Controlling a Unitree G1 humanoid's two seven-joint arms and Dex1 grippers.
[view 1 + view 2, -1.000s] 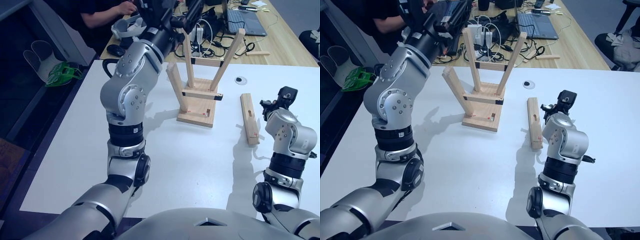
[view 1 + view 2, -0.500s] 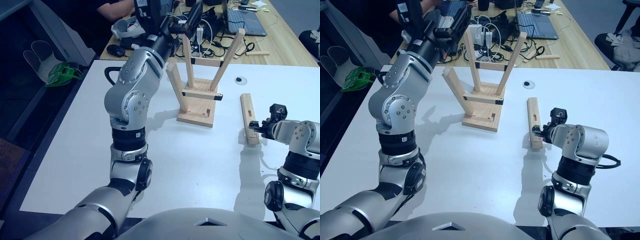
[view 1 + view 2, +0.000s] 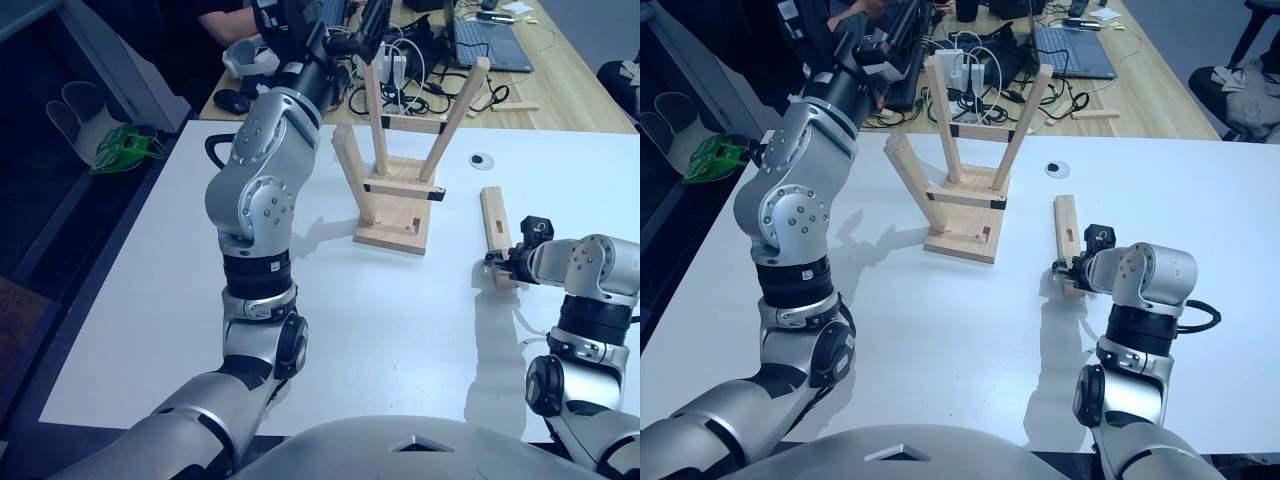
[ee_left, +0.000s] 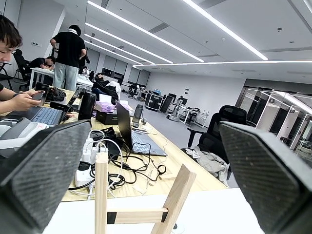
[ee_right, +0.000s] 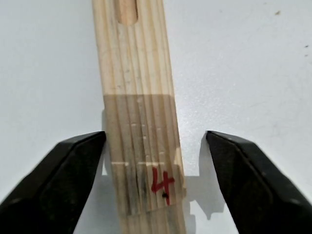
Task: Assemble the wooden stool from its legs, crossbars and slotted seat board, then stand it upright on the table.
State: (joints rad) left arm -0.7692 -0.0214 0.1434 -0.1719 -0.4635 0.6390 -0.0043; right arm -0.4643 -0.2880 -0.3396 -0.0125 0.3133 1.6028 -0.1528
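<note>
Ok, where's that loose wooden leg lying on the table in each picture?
Left eye view: the loose leg lies right of the upturned stool.
Right eye view: the loose leg, again right of the stool.
Left wrist view: faces the stool's raised legs instead.
Right wrist view: the leg sits inside the open right gripper.
Shared landmark: that gripper straddling the leg's near end.

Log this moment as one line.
right gripper open, straddling loose leg | left gripper open near stool | stool inverted, three legs up

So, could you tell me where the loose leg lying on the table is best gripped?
Take the loose leg at its near, marked end, from above, closing across its narrow width: it lies flat, and the open right gripper straddles that end.
</note>
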